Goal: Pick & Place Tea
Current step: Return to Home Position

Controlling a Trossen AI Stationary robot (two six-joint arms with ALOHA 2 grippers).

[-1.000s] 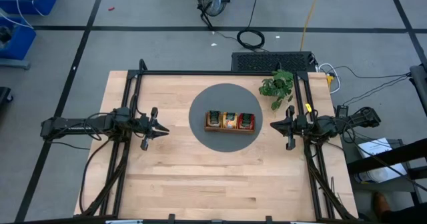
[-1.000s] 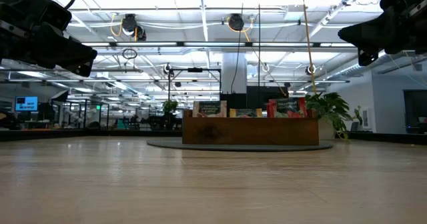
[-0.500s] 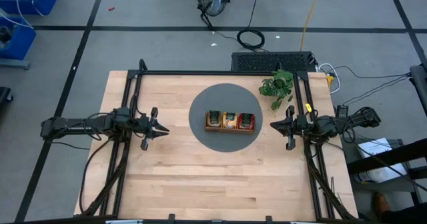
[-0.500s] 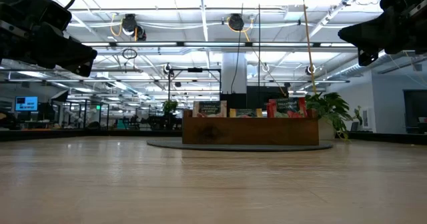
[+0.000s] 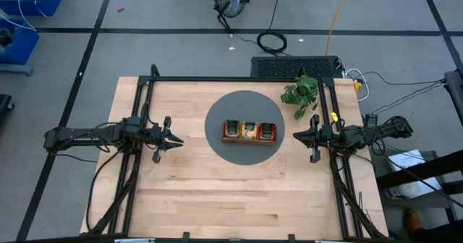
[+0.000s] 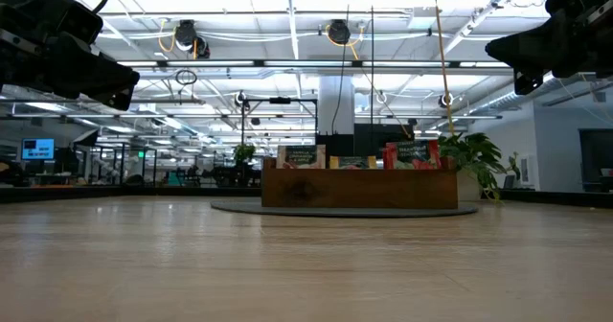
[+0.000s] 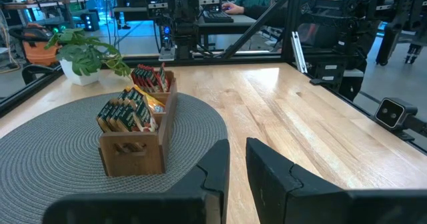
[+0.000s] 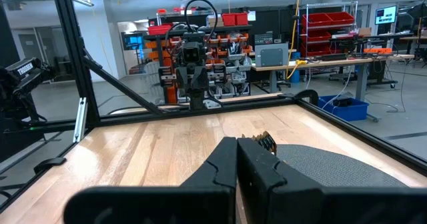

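Tea [image 5: 249,130] is all in the wooden tray [image 5: 250,141] mid-table, left gripper [image 5: 173,138] a crack apart and empty, right gripper [image 5: 302,137] closed on nothing, so park both arms high, clear of the tray.

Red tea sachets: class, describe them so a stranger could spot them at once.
On the table lies a round grey mat bearing a wooden three-slot tray. The red tea sachets fill the end slot nearest the potted plant; next to them sit orange-yellow sachets.
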